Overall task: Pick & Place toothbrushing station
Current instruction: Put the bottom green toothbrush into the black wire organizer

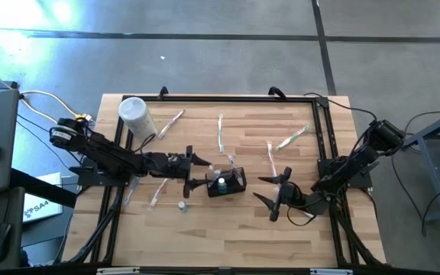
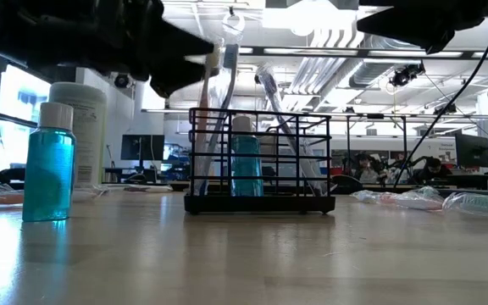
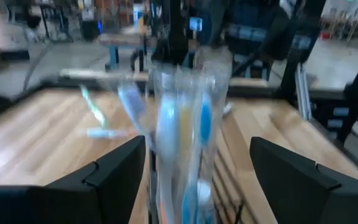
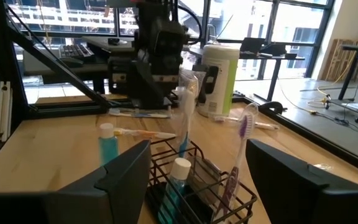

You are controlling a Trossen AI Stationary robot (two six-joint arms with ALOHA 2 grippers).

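Black wire station [image 2: 259,161], wood table [image 1: 281,229]

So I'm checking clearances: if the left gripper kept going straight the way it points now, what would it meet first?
Most likely the wrapped toothbrushes standing in the black wire holder. They sit squarely between the open left gripper's fingers, though how near is hard to judge.

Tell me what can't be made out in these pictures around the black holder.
- Left wrist view: the toothbrushes are motion-blurred; their number is unclear.
- Low view: both grippers are cut off by the top edge.
- High view: the holder is too small to tell its compartments apart.
- Right wrist view: the right gripper's fingers hide the holder's near corners.
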